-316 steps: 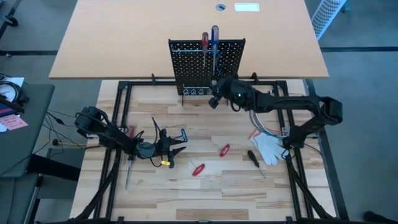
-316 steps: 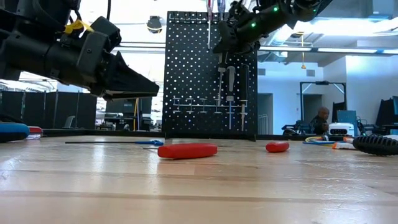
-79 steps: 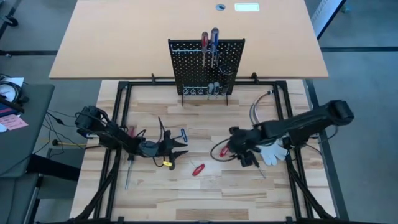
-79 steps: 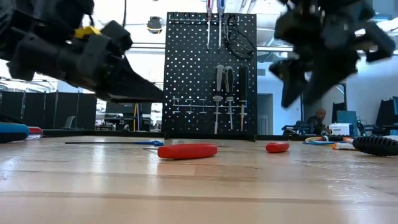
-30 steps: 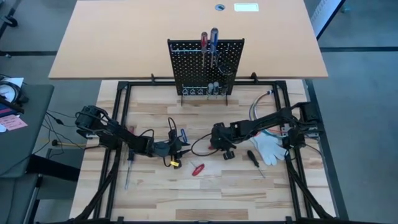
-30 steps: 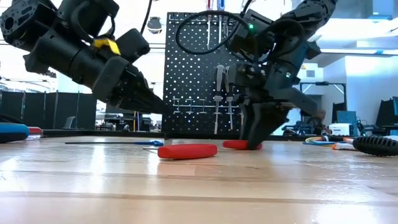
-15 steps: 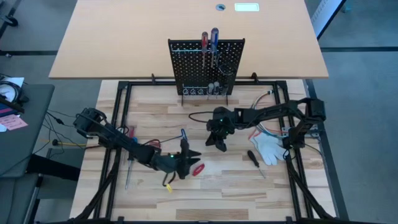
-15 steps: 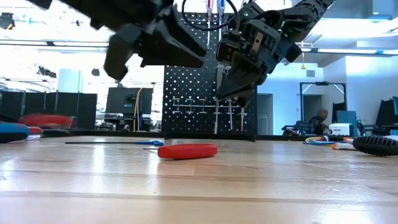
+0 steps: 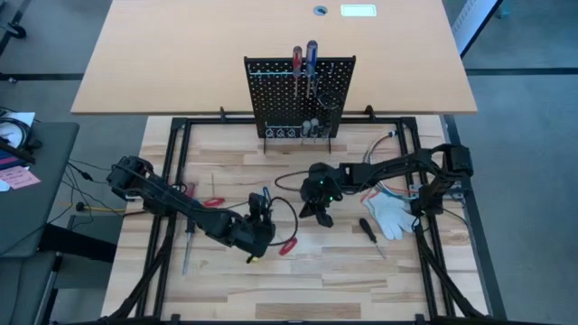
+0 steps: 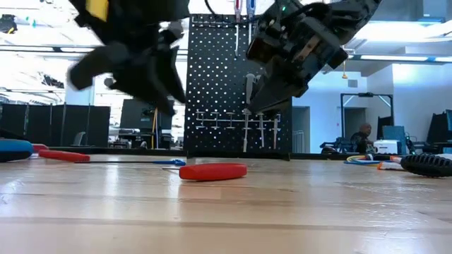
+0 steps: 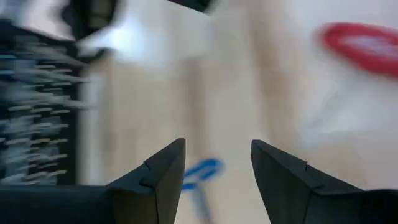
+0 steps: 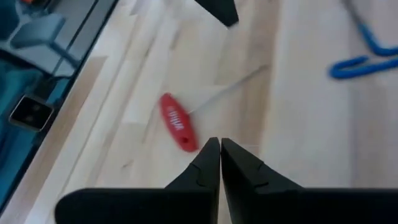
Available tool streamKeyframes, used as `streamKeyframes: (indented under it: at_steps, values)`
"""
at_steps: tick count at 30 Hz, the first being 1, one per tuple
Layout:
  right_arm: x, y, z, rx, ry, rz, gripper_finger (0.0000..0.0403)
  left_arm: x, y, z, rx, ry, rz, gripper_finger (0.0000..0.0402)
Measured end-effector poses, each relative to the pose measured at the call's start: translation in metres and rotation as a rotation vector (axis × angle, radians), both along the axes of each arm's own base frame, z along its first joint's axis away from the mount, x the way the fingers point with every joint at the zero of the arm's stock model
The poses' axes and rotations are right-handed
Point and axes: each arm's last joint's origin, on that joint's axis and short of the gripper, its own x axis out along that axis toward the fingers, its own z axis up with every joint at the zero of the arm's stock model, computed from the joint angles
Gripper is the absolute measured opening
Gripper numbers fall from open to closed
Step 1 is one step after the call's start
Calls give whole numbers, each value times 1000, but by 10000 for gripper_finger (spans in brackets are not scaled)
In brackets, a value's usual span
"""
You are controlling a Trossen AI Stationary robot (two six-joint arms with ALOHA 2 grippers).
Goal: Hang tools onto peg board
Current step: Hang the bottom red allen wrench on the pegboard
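The black peg board (image 9: 300, 95) stands upright at the table's far edge, with red- and blue-handled screwdrivers (image 9: 305, 59) stuck in its top and several tools hung low on it. On the table lie a red-handled screwdriver (image 9: 287, 245), a small red-handled tool (image 9: 214, 202), a blue tool (image 9: 265, 194) and a black-handled screwdriver (image 9: 370, 230). My left gripper (image 9: 263, 209) hovers open above the blue tool (image 11: 202, 171), holding nothing. To its right, above the table, my right gripper (image 9: 318, 215) is shut on nothing (image 12: 220, 152).
A white glove (image 9: 390, 214) and a bundle of cables (image 9: 379, 176) lie at the right. Another screwdriver (image 9: 188, 227) lies by the left rail. The black frame rails (image 9: 167, 181) border the wooden top.
My right gripper has risen off the table, away from the small red-handled tool, and turned. That tool now lies farther toward the table's left edge. My left gripper has risen, swung toward the near edge and back, and rolled about its own axis.
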Motion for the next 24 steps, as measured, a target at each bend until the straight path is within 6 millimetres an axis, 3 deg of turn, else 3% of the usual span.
streamKeyframes:
  at_steps: [6,13,19,24]
  values:
    - [-7,40,-9,-7,-3,122,21,5,-2,-15,-253,19,-170,176]
    - [-21,81,-21,-38,-22,212,21,18,32,-39,-395,89,-239,175]
    - [-21,87,-19,-38,-43,232,22,34,54,-65,-547,159,-353,152]
    - [-22,87,-20,-45,-39,235,22,44,63,-76,-600,184,-349,76]
